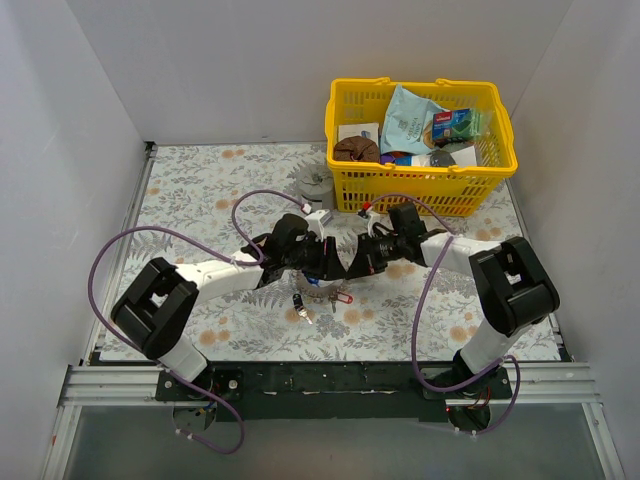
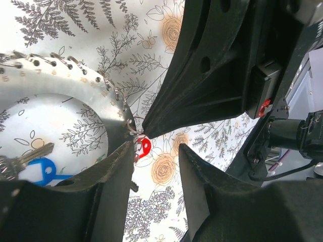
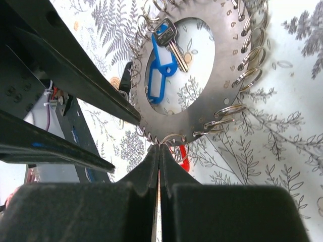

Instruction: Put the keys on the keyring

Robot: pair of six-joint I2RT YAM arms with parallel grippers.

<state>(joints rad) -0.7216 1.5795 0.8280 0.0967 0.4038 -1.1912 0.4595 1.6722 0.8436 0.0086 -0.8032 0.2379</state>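
**Keyring hangs on a tiny pinch**

Left tool (image 2: 156, 149) has its two fingers apart, and flowery worktop (image 2: 164, 201), a red tag and the keyring's edge show in the gap. One finger just touches the rim of the keyring (image 2: 65, 85). The keyring is a flat silver circle with a big hole, held up in the middle between the two arms. If that finger pushes too hard, I think the circle could spin or pop loose.

Around the rim sit many little wire loops (image 3: 251, 55). They look thin and springy, so a key could miss its loop or snag on the next one. A silver key (image 3: 170, 38) with a blue tag (image 3: 160, 68) shows through the hole (I cannot tell if it hangs from a loop or lies on the worktop). A red tag (image 3: 182, 157) peeks out below the rim.

Right tool (image 3: 160, 151) is squeezed tight, pinching the keyring at one loop on the bottom rim. That is a very small grip for a wide circle. A bump or a tug from the other side might make it slip and fall.

Small numbers are stamped by the holes, and 5, 6 and 7 can be read. Far right, the yellow basket (image 1: 420, 190) holds packets, but their words are too small to read.
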